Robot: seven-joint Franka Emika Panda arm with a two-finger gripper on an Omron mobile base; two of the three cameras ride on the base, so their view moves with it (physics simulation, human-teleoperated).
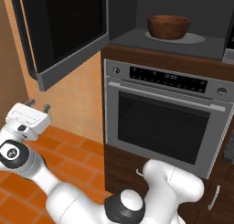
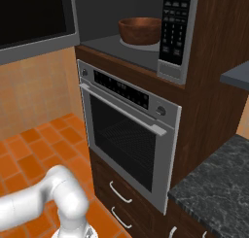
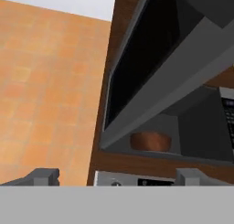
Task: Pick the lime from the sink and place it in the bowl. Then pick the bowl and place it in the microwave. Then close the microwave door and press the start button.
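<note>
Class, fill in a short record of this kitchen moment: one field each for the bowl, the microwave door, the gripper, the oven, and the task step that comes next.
bowl: bowl sits on the turntable inside the microwave; whether the lime is in it cannot be told
microwave door: microwave door stands swung open to the left
gripper: gripper is low at the left below the door, jaws open, holding nothing
oven: oven below the microwave, door shut
next step: probably push the door closed, then press start
</note>
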